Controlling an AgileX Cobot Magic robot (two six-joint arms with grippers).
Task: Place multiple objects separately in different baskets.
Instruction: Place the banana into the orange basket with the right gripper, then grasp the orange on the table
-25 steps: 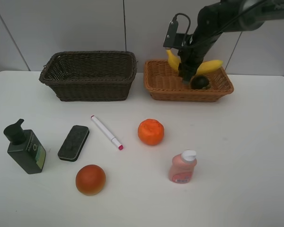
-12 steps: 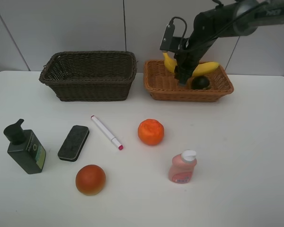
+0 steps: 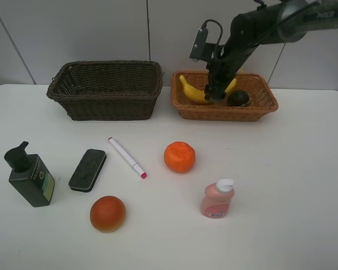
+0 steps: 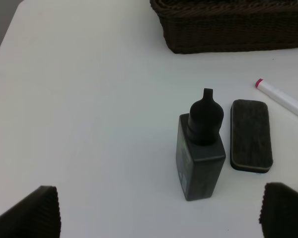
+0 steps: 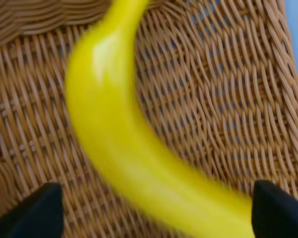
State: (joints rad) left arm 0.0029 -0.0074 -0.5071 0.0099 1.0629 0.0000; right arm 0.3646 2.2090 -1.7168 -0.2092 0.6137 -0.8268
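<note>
— What sits in the baskets?
— The tan basket [image 3: 253, 111], far right, holds the banana [image 3: 191, 94] and a dark green fruit [image 3: 238, 98]; the brown basket [image 3: 107, 104] stands just left of it.
— The wrist cameras?
— The right gripper [image 5: 159, 215] has its jaws spread wide, with the banana blurred and ungripped between them. The left gripper [image 4: 154, 215] is equally wide, above the pump bottle [image 4: 201, 158] and eraser [image 4: 251, 135].

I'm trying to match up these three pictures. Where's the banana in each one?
Exterior high: the yellow banana lies in the light orange-tan basket at the table's back right, beside a dark green round fruit.
Left wrist: not in it.
Right wrist: it fills the middle, blurred, over woven wicker.
Shared landmark: that tan weave, in the exterior and right wrist views; the left wrist view shows only the dark brown basket.
</note>
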